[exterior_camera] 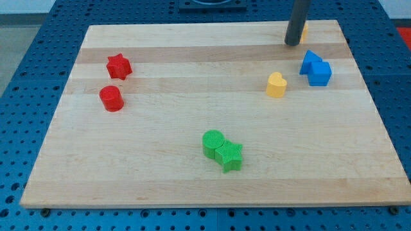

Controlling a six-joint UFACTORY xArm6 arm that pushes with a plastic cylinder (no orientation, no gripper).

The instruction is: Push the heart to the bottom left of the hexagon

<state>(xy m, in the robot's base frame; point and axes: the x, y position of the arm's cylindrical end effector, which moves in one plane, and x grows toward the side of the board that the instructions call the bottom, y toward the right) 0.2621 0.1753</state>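
The yellow heart (276,84) lies on the wooden board (160,179) at the right of middle. My tip (292,43) rests on the board near the view's top right, up and slightly right of the heart and apart from it. A second yellow block (305,29) sits right behind the rod at the board's top edge. It is mostly hidden, so I cannot make out its shape.
A blue triangular block, touching a blue cube (320,74), lies just right of the heart. A red star (119,65) and a red round block (111,98) lie at the left. A green cylinder (213,142) touches a green star (230,156) at bottom middle.
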